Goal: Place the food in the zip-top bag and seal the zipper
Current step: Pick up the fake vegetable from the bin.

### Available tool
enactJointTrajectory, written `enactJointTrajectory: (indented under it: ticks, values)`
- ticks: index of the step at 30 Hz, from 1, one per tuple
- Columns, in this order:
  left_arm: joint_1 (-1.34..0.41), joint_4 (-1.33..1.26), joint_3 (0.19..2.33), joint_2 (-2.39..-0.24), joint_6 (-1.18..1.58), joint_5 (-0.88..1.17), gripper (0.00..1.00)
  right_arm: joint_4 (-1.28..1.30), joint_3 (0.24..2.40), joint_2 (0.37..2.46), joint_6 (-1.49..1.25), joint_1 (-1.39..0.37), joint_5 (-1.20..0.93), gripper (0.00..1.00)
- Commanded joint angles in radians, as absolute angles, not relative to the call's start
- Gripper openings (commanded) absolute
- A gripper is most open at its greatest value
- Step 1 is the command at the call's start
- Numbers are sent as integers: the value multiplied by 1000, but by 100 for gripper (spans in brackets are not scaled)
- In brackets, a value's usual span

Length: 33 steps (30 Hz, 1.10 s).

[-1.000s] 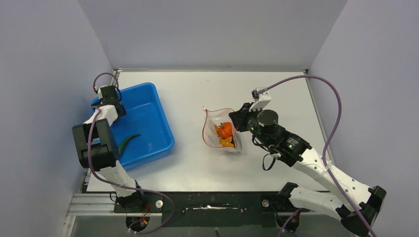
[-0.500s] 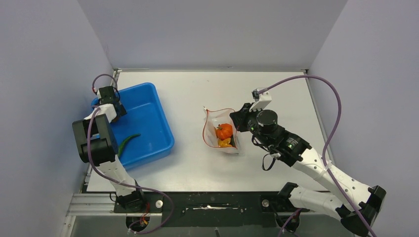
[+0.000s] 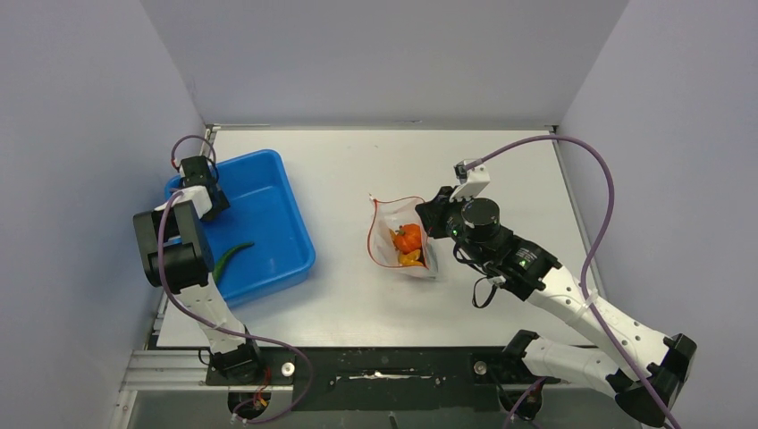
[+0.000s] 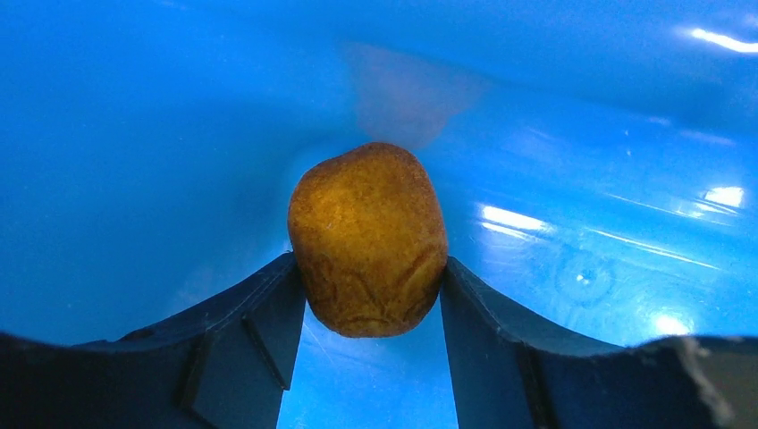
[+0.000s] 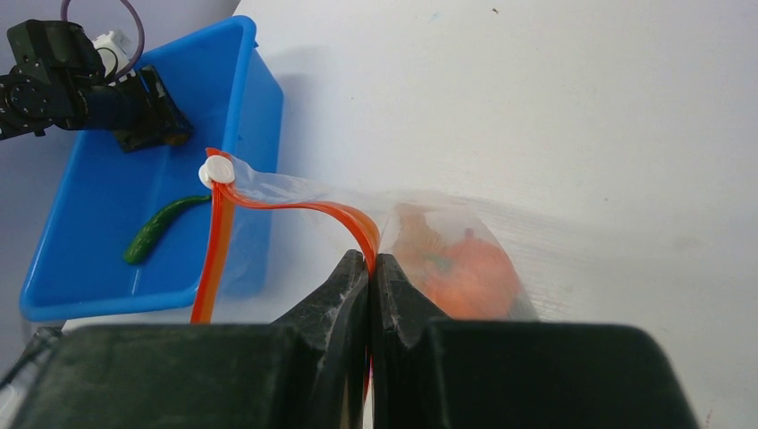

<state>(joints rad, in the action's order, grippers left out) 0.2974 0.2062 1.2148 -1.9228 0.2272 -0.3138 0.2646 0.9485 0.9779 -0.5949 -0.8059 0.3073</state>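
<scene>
A yellow-brown lump of food [image 4: 366, 223] sits on the floor of the blue tray [image 4: 581, 223], and my left gripper [image 4: 367, 263] is shut on it, one finger pressing each side. Seen from above, that gripper [image 3: 207, 198] is down in the tray's far left corner. My right gripper [image 5: 370, 261] is shut on the red-orange zipper [image 5: 295, 207] of the clear zip-top bag [image 3: 386, 234] and holds the mouth open toward the left. An orange fruit [image 3: 408, 238] and some yellow pieces lie inside the bag. A green curved piece [image 3: 231, 257] lies in the tray.
The blue tray [image 3: 277, 192] stands at the table's left side, close to the left wall. A white slider [image 5: 214, 170] sits at the far end of the zipper. The right arm's purple cable [image 3: 590, 170] loops over the right side of the table.
The left gripper's fingers have come together onto the yellow-brown lump in the tray corner. The bag's contents shifted slightly. The right gripper has kept its hold on the zipper.
</scene>
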Motion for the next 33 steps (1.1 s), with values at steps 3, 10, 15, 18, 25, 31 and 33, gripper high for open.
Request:
enactJointTrajectory:
  ticks: [3,10,15,18,25,31,33]
  values:
    - [290,218,1261,-1883,237,-279,48,205,988,972,-601,-810,334,0]
    - [282,285,1255,-1825,262,-249,48,190,961,959,-606,-810,328,0]
    - [281,331,1239,-1770,288,-190,46,179,942,946,-607,-809,327,0]
    - [279,351,1217,-1731,292,-154,45,172,928,939,-610,-810,321,0]
    - [263,391,1166,-1634,305,-29,43,162,913,932,-615,-811,309,0]
    - [218,401,1093,-1506,306,52,42,164,908,933,-618,-810,313,0]
    - [192,406,1079,-1472,305,75,42,163,906,934,-623,-810,316,0]
